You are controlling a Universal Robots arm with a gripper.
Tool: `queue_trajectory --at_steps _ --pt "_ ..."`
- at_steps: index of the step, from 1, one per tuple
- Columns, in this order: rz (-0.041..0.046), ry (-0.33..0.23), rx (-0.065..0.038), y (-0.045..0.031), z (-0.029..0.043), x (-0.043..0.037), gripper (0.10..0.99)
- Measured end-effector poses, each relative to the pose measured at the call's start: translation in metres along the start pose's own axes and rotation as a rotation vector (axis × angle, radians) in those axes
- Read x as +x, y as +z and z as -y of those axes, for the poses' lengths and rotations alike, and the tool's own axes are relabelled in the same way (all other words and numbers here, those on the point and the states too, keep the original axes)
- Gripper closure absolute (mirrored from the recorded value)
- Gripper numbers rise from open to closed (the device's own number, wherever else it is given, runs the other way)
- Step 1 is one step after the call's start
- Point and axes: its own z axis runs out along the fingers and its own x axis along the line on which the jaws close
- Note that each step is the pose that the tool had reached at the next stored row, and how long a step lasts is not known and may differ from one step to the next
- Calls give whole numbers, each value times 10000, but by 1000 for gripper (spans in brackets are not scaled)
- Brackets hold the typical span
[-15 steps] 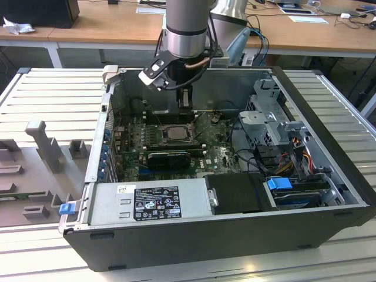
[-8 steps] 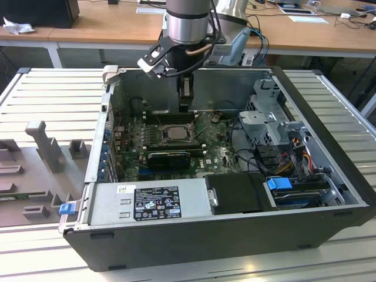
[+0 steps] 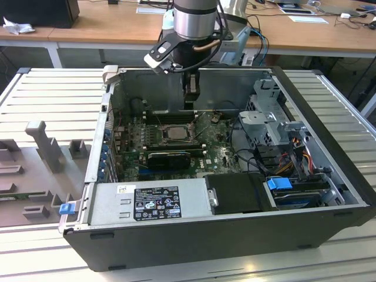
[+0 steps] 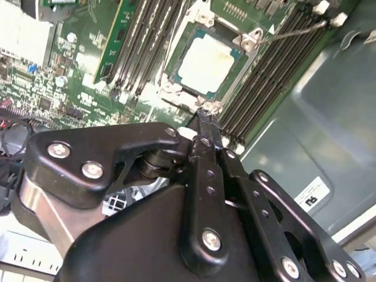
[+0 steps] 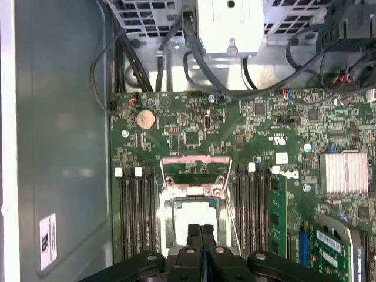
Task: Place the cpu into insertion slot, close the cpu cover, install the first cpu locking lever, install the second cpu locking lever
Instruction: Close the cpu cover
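Reaching straight down into the open computer case [image 3: 329, 176], the arm [image 3: 197, 17] holds its gripper [image 5: 201, 229] just above the cpu [image 4: 205, 61], seated in the insertion slot [image 4: 171, 88]. Fingers [image 4: 205, 138] are pressed together, gripping nothing.

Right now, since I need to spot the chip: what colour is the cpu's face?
The cpu is pale silver-beige, best seen in the second wrist view.

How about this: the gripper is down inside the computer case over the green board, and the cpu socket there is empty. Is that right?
Not quite. The insertion slot is not empty: in the second wrist view the cpu lies in it, pale face up. The gripper is indeed inside the computer case, over the green board.
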Motion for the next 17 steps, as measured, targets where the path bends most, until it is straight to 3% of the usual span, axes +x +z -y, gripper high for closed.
queue_trajectory --at_steps 5,17 --pt "0 0 9 1 -76 2 980" --pt "1 -1 12 3 -158 5 980"
